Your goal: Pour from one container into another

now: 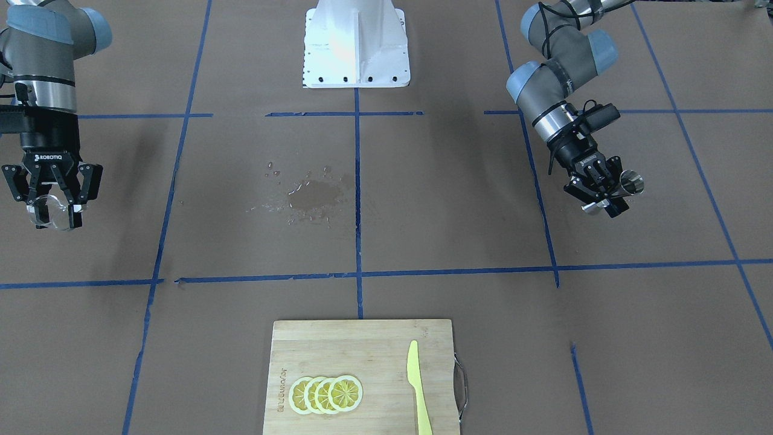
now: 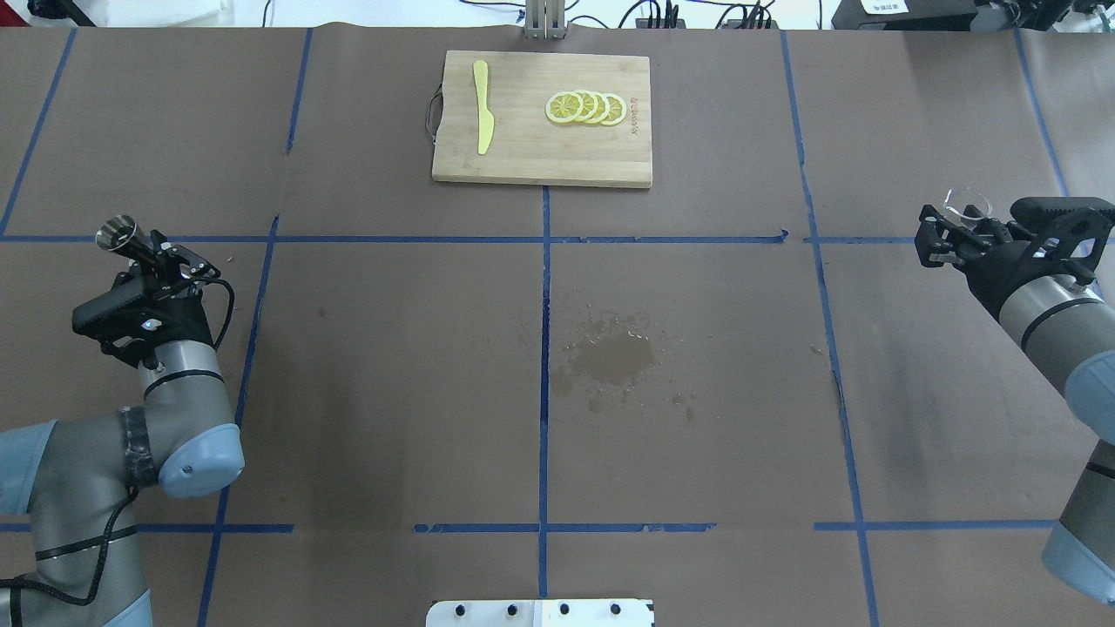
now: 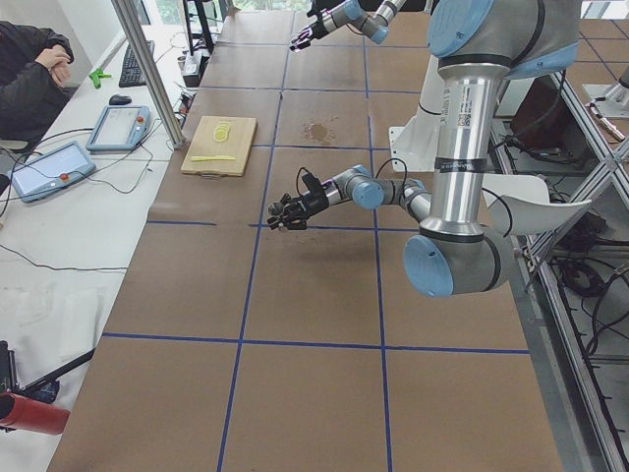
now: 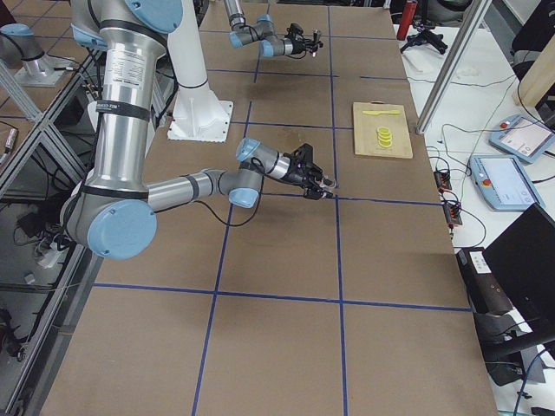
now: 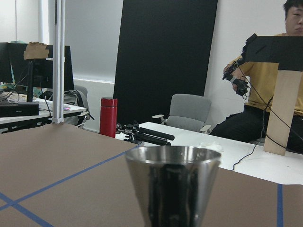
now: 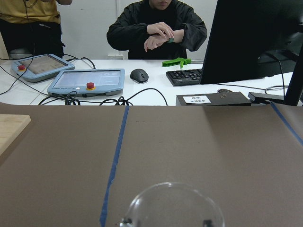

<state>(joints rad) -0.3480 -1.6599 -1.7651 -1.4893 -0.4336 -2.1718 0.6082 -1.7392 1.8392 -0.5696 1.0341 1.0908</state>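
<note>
My right gripper [image 1: 53,205] is shut on the clear glass cup [image 1: 48,212], held above the table at its right end. The cup [image 2: 967,204] also shows at the gripper [image 2: 954,228] in the overhead view, and its rim [image 6: 170,208] fills the bottom of the right wrist view. Far off at the left end, my left gripper [image 1: 609,194] is shut on the narrow waist of the steel jigger [image 1: 630,183], which is tilted with one mouth facing away from the robot. The same jigger [image 2: 118,233] sticks out past the gripper [image 2: 146,252], and one cone of the jigger [image 5: 173,182] looms in the left wrist view.
A wet spill [image 1: 314,193] darkens the paper near the table's middle. A wooden cutting board [image 1: 374,344] at the operators' edge carries lemon slices [image 1: 326,394] and a yellow knife [image 1: 416,386]. The white robot base [image 1: 356,45] stands opposite. Blue tape lines cross the table.
</note>
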